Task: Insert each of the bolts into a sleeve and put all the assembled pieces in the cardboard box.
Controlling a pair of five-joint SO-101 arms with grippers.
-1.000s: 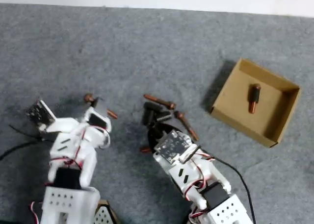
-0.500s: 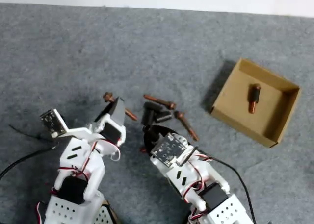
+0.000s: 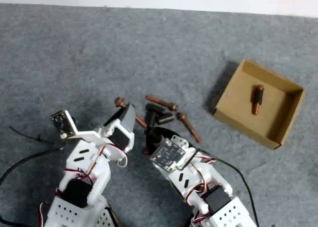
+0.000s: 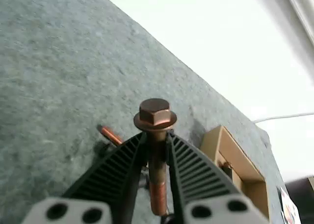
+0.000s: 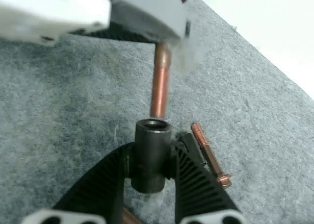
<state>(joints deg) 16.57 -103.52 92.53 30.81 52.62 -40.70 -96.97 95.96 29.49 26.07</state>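
Copper bolt (image 3: 119, 102), clamped in the left gripper (image 3: 128, 115), slants over the grey mat (image 3: 74, 53) in the high view, its head pointing away from the arms and its tip toward the right arm (image 3: 171, 155). Just beyond, dark spare sleeves (image 3: 155, 109) lie bunched together, with a loose bolt (image 3: 161, 103) on their far side and a second loose bolt (image 3: 189, 127) beside them toward the cardboard box (image 3: 233, 118). The box sits well apart from the cluster and holds one assembled piece (image 3: 257, 99) lying flat on its floor. In the left wrist view, the left gripper (image 4: 156, 138) has its jaws closed tight on the copper bolt (image 4: 156, 153) just under the hexagonal head, the shaft running back between the ribbed fingers (image 4: 117, 165). A loose bolt (image 4: 110, 135) lies on the mat beyond, and the cardboard box (image 4: 218, 143) stands farther off. In the right wrist view, the right gripper (image 5: 151, 158) grips a dark sleeve (image 5: 152, 133) upright between its jaws, open mouth facing up. The copper bolt (image 5: 160, 82) comes down from the left gripper (image 5: 142, 18) overhead, its tip at the sleeve's mouth; whether it has entered cannot be told. A loose bolt (image 5: 210, 153) rests on the mat just beside the right gripper.
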